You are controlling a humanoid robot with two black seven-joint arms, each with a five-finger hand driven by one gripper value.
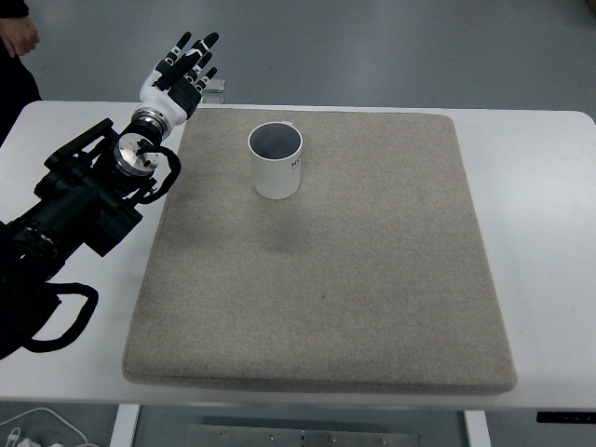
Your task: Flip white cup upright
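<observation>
While the white cup point(276, 160) stands upright, the left hand point(180, 73) (fingers spread) holds nothing.

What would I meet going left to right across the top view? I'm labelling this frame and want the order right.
Person's hand at the top-left corner → left hand, fingers spread and holding nothing → white cup standing upright, mouth up, on the grey mat → bare white table.

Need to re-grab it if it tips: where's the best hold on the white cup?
Grip the white cup around its side wall, coming from its left, where the left hand already hovers open. It stands upright on the grey mat with its mouth up, and its round wall shows no handle.
</observation>
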